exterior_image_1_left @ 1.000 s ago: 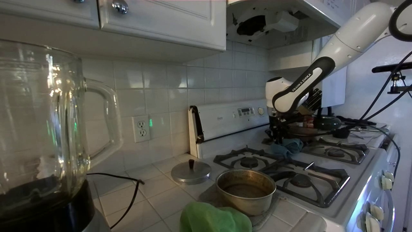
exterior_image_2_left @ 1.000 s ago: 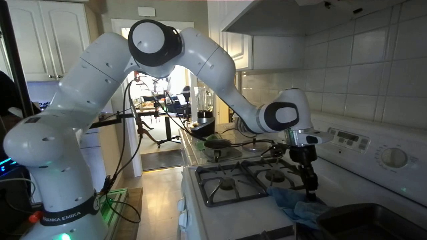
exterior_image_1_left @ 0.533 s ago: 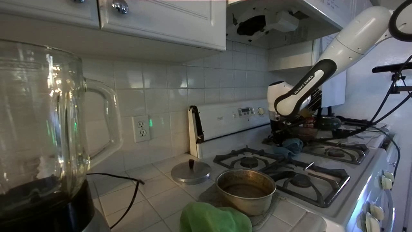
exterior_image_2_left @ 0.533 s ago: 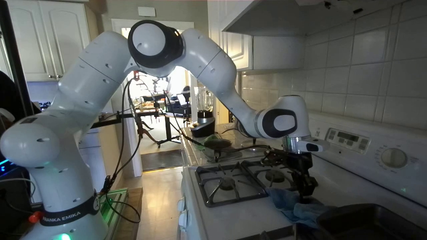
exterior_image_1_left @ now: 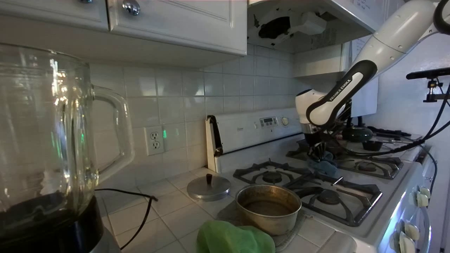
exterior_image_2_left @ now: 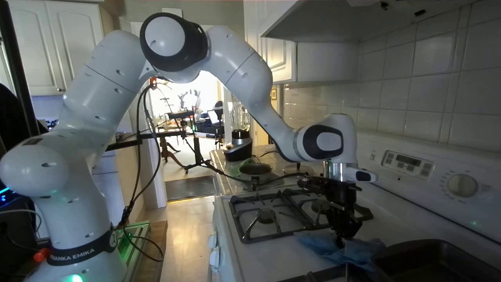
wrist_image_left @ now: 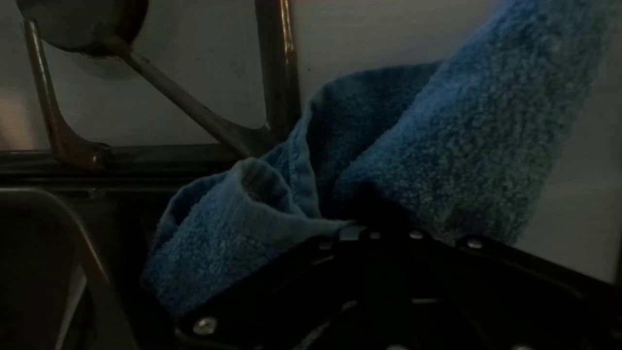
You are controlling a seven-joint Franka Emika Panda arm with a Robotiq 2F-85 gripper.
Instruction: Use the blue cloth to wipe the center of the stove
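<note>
Looking at a robot arm point(exterior_image_2_left: 103, 74) set in a tall arch in an exterior view: up from its base point(exterior_image_2_left: 78, 235) at left, over a sharply bent elbow point(exterior_image_2_left: 164, 37) near the top edge, then down the forearm point(exterior_image_2_left: 250, 76) to a wrist point(exterior_image_2_left: 323, 141) hung over the stove point(exterior_image_2_left: 274, 254), near the control panel point(exterior_image_2_left: 409, 162). Can read the same downward slant in an exterior view with a pot point(exterior_image_1_left: 277, 225) up front. Also seeing a black cable point(exterior_image_1_left: 397, 151) sagging in a loop off the wrist. Got gripper point(exterior_image_2_left: 339, 241) aimed down, close to vertical, in both exterior views. Per wrist view, have fingers point(wrist_image_left: 330, 255) drawn in to the middle, pinching a gathered fold of blue cloth point(wrist_image_left: 466, 160); too dark at the tips to make out the exact contact line. Can find that cloth crumpled on the white stove top, around the fingertips, between a grate point(exterior_image_2_left: 270, 235) and a dark pan point(exterior_image_2_left: 411, 250). Just beside the pan; can't tell whether touching. Lapped against a grate corner in wrist view, with a thick fold out to upper right and a shorter bunch to lower left. Also see lid point(exterior_image_1_left: 209, 188) and green cloth point(exterior_image_1_left: 233, 239) by the pot on the tiled counter point(exterior_image_1_left: 168, 225), well apart from the gripper.
</note>
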